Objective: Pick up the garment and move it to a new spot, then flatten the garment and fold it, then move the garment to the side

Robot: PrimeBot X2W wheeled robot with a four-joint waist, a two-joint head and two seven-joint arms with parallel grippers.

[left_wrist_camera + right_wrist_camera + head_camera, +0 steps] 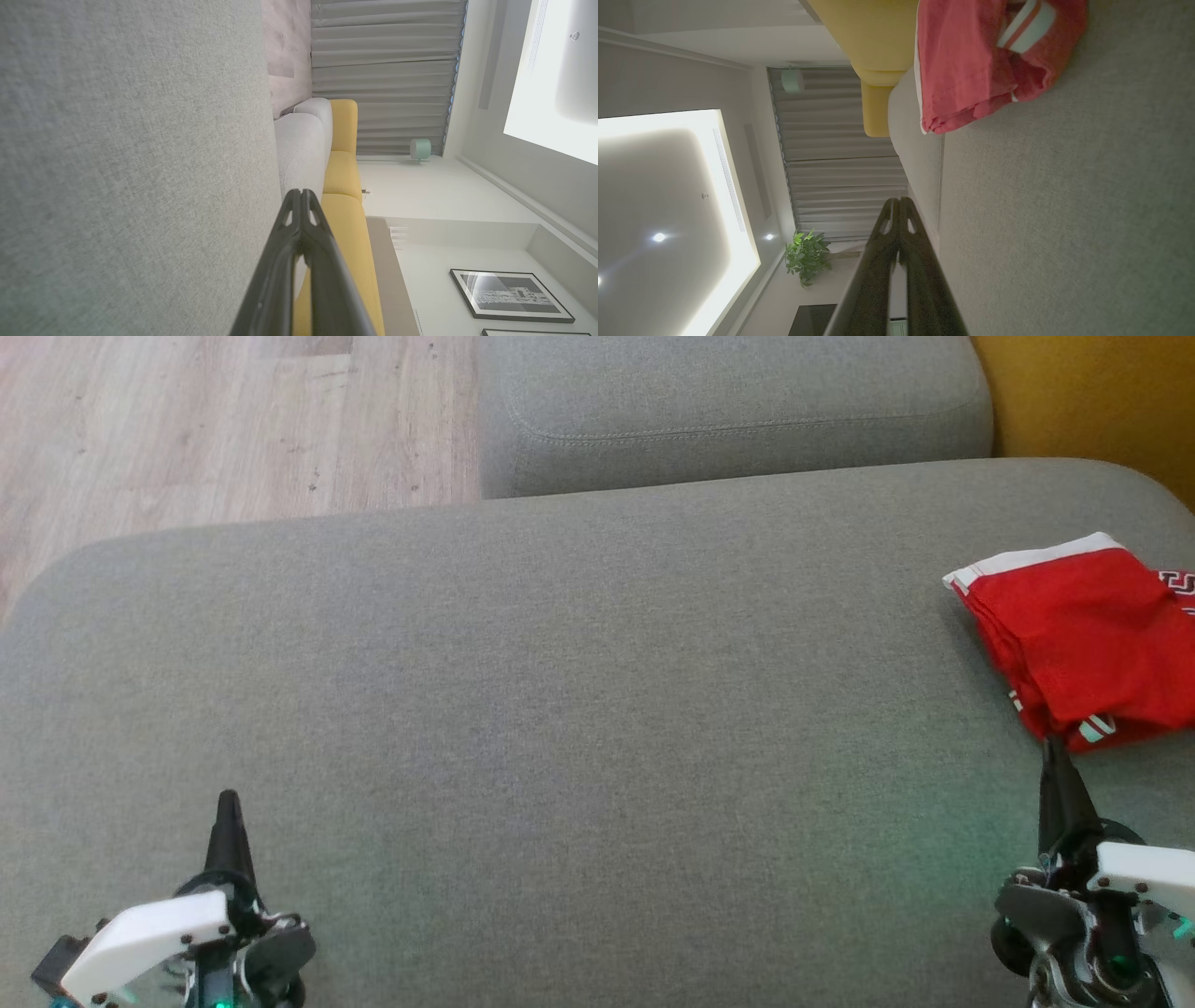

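Note:
The garment (1088, 639) is red with white trim, folded into a compact pile at the far right of the grey cushion (560, 709). In the right wrist view the garment (971, 65) lies ahead of the fingertips, apart from them. My right gripper (1053, 747) stands just below the garment's near edge, shut and empty, its tips close to the fabric. My left gripper (228, 800) is at the lower left, shut with nothing in it. Both wrist views show closed finger pairs: left gripper (301, 192), right gripper (899, 199).
A second grey cushion (728, 411) lies behind the main one. Wooden floor (215, 420) shows at the upper left, and yellow upholstery (1092, 392) at the upper right. A wide bare stretch of grey cushion lies between the two grippers.

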